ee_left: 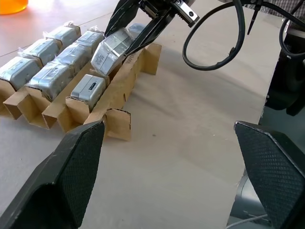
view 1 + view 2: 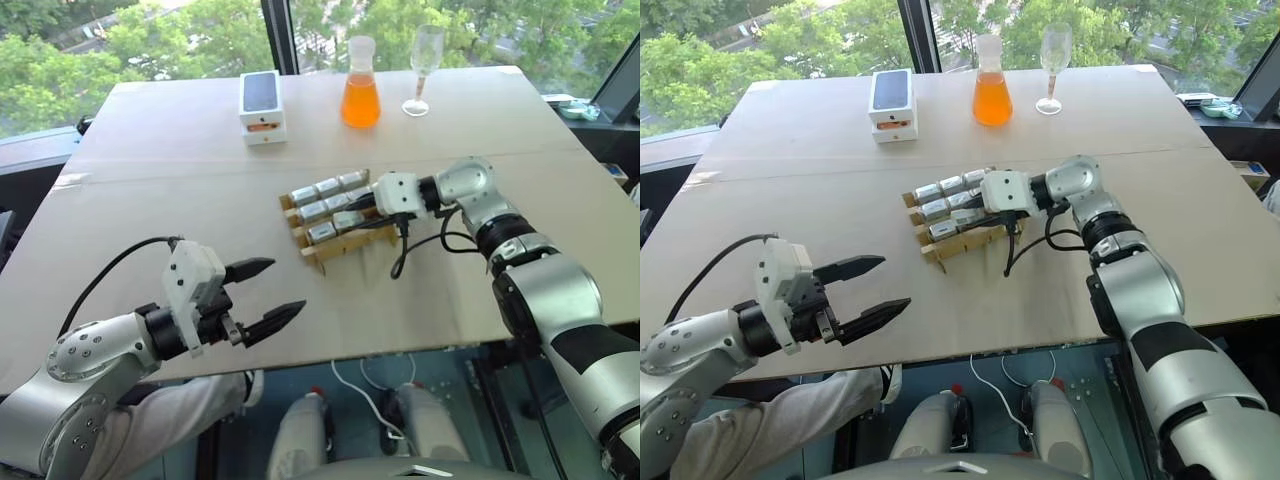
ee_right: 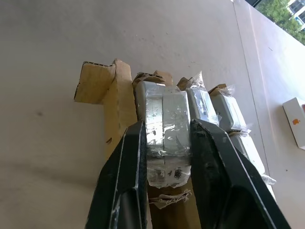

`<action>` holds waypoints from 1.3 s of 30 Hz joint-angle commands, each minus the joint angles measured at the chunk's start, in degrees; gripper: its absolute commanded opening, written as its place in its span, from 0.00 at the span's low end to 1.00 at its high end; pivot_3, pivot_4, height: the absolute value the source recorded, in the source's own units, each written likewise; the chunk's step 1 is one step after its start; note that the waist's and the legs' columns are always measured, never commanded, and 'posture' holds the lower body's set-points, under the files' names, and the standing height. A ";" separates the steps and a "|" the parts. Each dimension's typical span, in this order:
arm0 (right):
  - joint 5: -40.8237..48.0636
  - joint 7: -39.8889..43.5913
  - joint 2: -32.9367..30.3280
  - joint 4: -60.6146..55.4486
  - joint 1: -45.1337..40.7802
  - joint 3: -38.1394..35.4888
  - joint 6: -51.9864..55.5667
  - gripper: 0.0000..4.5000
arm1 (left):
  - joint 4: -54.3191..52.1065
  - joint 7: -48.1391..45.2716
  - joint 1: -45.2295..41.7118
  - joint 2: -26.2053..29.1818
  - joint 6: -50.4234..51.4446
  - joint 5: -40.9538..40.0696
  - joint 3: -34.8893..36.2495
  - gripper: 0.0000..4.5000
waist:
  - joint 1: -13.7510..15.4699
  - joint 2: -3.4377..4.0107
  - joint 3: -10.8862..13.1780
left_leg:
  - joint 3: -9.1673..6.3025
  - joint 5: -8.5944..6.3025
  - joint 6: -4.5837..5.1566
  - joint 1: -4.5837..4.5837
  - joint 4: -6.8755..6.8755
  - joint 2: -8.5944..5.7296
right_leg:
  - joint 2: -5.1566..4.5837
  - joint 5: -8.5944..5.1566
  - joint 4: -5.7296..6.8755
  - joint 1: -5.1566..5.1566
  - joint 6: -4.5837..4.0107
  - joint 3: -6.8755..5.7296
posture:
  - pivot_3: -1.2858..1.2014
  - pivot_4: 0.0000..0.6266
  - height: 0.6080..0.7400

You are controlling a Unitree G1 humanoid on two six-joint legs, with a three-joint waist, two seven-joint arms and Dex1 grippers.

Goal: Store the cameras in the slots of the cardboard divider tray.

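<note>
The cardboard divider tray (image 2: 345, 246) lies at the middle of the table, with several silver plastic-wrapped cameras (image 2: 327, 186) standing in its slots. My right gripper (image 2: 356, 212) reaches in from the right and is shut on one wrapped camera (image 3: 164, 119). That camera (image 1: 112, 50) is tilted over the tray's near row, next to a seated camera (image 1: 88, 88). My left gripper (image 2: 285, 287) hangs open and holds nothing. It is over the table's front left part, well short of the tray.
A white phone box (image 2: 262, 106), a flask of orange liquid (image 2: 360, 85) and a wine glass (image 2: 423, 65) stand along the far edge. A black cable (image 2: 420, 245) loops on the table under my right wrist. The table's front edge runs just below my left gripper.
</note>
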 commanded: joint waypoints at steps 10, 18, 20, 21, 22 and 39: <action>-1.81 -2.13 -1.39 0.52 -1.74 -0.49 1.26 0.16 | -2.00 -0.01 -0.52 0.63 -0.86 -0.95 0.69 1.00 | 0.01 0.00 0.00 | -0.01 0.00 0.00 -0.04 0.00 0.00 | 0.00 0.00 -0.04 -0.01 -0.01 0.00 | 0.52 0.24 1.00; -3.10 -2.18 -2.29 0.58 -1.46 0.25 1.24 0.16 | -1.60 0.00 -0.86 0.58 -0.97 -0.64 0.11 1.00 | 0.05 0.00 0.00 | -0.02 -0.01 0.02 -0.05 0.00 0.01 | 0.00 -0.01 -0.05 -0.01 -0.01 -0.01 | 0.52 0.24 1.00; -3.46 -2.89 -2.44 0.69 -1.54 0.18 1.47 0.16 | -1.63 0.02 -1.07 0.64 -0.88 -0.71 0.06 1.00 | 0.11 0.03 0.02 | -0.03 -0.01 0.02 -0.11 0.00 0.00 | 0.00 -0.01 -0.07 -0.05 -0.02 -0.02 | 0.52 0.24 1.00; -3.30 -2.80 -2.43 0.77 -1.64 -0.19 1.71 0.16 | -1.63 -0.03 -1.11 0.67 -0.88 -0.73 0.07 1.00 | 0.12 0.03 0.02 | -0.03 -0.01 0.01 -0.14 0.00 0.00 | 0.00 -0.01 -0.07 -0.09 -0.02 -0.02 | 0.52 0.24 1.00; -3.27 -2.62 -2.41 0.83 -1.71 -0.37 1.79 0.16 | -1.61 -0.08 -1.13 0.68 -0.88 -0.74 0.07 1.00 | 0.13 0.03 0.02 | -0.03 0.00 0.00 -0.17 0.00 0.00 | 0.00 -0.01 -0.08 -0.11 -0.02 -0.02 | 0.52 0.24 1.00; -3.99 2.02 -0.54 0.79 -0.56 0.04 2.74 0.56 | -1.24 -0.18 -1.64 0.81 -0.93 -0.33 -0.24 1.00 | 0.08 0.04 0.03 | -0.03 0.11 -0.20 -0.25 -0.63 -0.01 | 0.05 0.00 -0.77 -0.11 -0.01 -0.09 | 0.52 0.24 1.00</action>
